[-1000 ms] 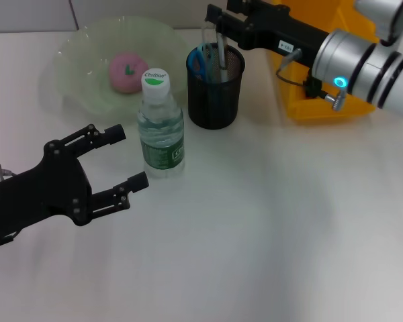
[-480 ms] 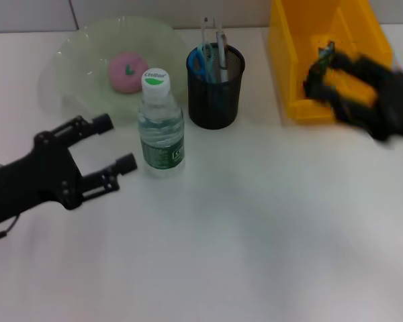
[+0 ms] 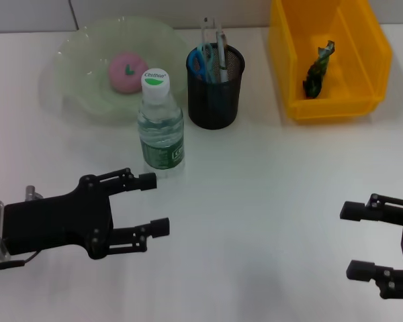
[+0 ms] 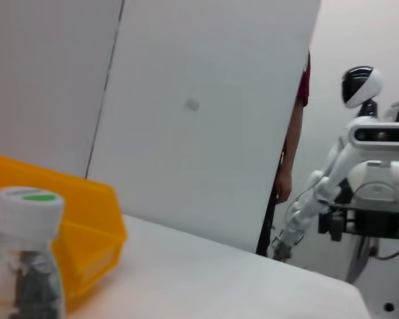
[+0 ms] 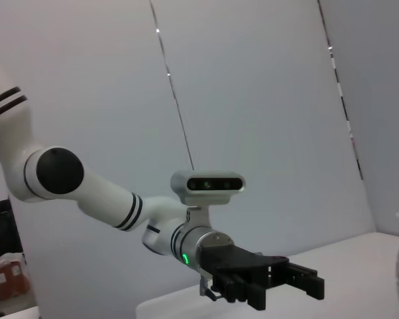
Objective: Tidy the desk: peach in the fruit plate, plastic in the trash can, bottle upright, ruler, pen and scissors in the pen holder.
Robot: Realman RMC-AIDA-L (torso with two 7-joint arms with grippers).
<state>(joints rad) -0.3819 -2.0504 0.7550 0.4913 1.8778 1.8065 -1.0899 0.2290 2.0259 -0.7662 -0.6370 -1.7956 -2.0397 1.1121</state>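
Apparently nothing is left: peach (image 3: 125,72) in plate (image 3: 74,60), plastic (image 3: 317,69) in bin (image 3: 285,80), bottle (image 3: 160,127) upright, holder (image 3: 215,87) filled. Left tool (image 3: 148,204) and right tool (image 3: 352,241) hover open, empty, above the tabletop (image 3: 255,201).

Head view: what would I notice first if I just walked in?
Probably the bright yellow bin at the far right, with crumpled plastic in it. Then the pink peach on the green plate, behind the upright bottle. Two black tools, left and right, hang open near you.
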